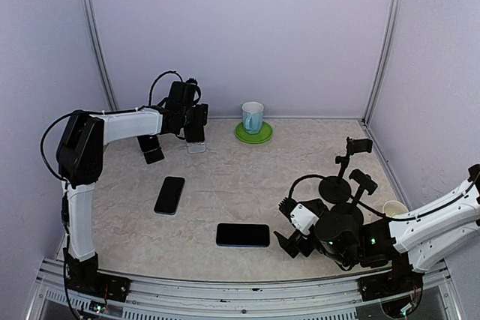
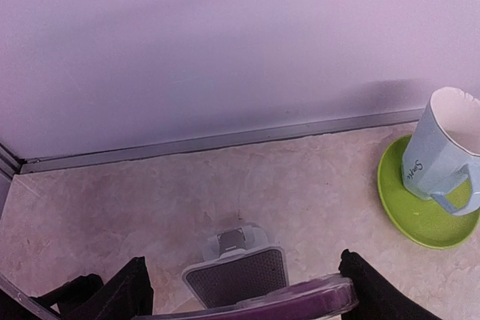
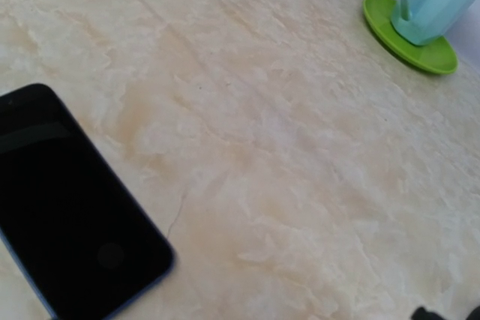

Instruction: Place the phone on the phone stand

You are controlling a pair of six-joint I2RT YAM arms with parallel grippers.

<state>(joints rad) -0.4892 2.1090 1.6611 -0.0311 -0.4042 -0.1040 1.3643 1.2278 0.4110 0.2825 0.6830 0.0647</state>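
Left gripper (image 2: 251, 295), jaws wide, clamps the purple-edged phone (image 2: 300, 299) across its width just above the phone stand (image 2: 238, 269), presumably for lowering onto it; right gripper (image 1: 287, 243) sits fully open, empty, near a dark phone (image 1: 242, 234).

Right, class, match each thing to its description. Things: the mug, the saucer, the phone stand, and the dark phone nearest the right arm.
Column one:
1. mug
2. saucer
3. phone stand
4. dark phone

Column two:
A. lying flat, screen up
B. bright green
C. pale blue, standing upright
D. close by the left gripper

Pairs: 1-C, 2-B, 3-D, 4-A
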